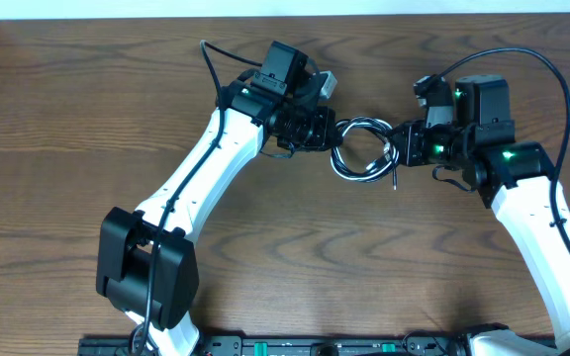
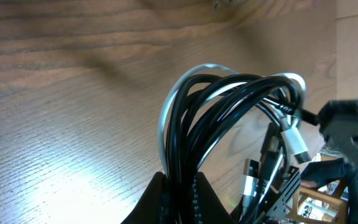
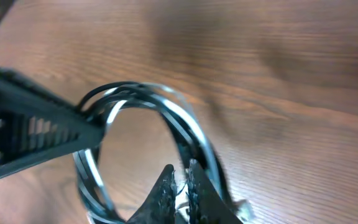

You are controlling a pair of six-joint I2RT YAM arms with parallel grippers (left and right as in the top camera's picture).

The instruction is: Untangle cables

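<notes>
Cables (image 2: pixel 185 124), black and white, looped between left gripper (image 1: pixel 327 132) and right gripper (image 1: pixel 396 148), only the left clamped on them

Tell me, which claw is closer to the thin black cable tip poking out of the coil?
Right. The right claw is shut next to the coiled black and white cables beside that thin black cable tip; the left claw is shut on the coil's opposite side, farther away.
</notes>
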